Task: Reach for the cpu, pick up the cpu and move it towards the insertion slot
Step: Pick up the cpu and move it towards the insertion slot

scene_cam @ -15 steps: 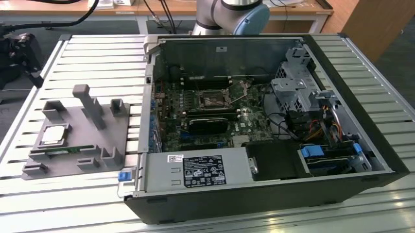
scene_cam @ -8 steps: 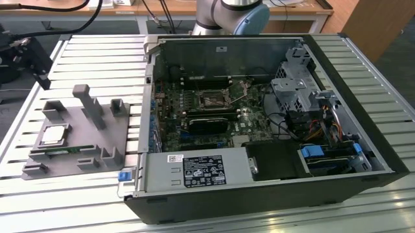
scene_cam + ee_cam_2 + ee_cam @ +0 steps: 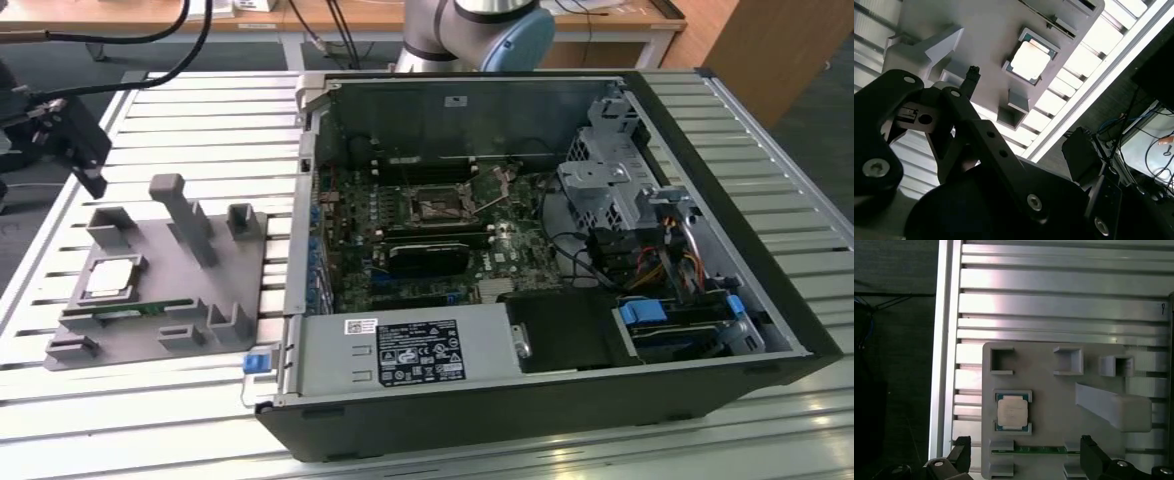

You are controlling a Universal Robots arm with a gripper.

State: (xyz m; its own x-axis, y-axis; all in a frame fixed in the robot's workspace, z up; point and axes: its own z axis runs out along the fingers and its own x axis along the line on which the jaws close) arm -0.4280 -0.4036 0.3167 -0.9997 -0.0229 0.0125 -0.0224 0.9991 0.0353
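In the first wrist view, one cpu [image 3: 1012,411] lies flat in its recess on the single grey fixture [image 3: 1054,390]. It is just beside one green memory stick [image 3: 1029,450], seen as a thin strip. The gripper [image 3: 1025,446] grips nothing. Its two fingers [image 3: 962,449] are spread wide, clear of the chip and cut off by the frame edge. Three square pockets [image 3: 1068,361] and one tall post [image 3: 1114,410] stand on the fixture.

In the second wrist view, glare washes the cpu's top to white, and black gripper linkage hides part of the fixture.

In the exterior view, one insertion slot [image 3: 438,207] sits inside the one open computer case [image 3: 534,420], well apart from the cpu at the exterior view's left. The gripper hangs over the slatted table [image 3: 160,90], partly cut off.
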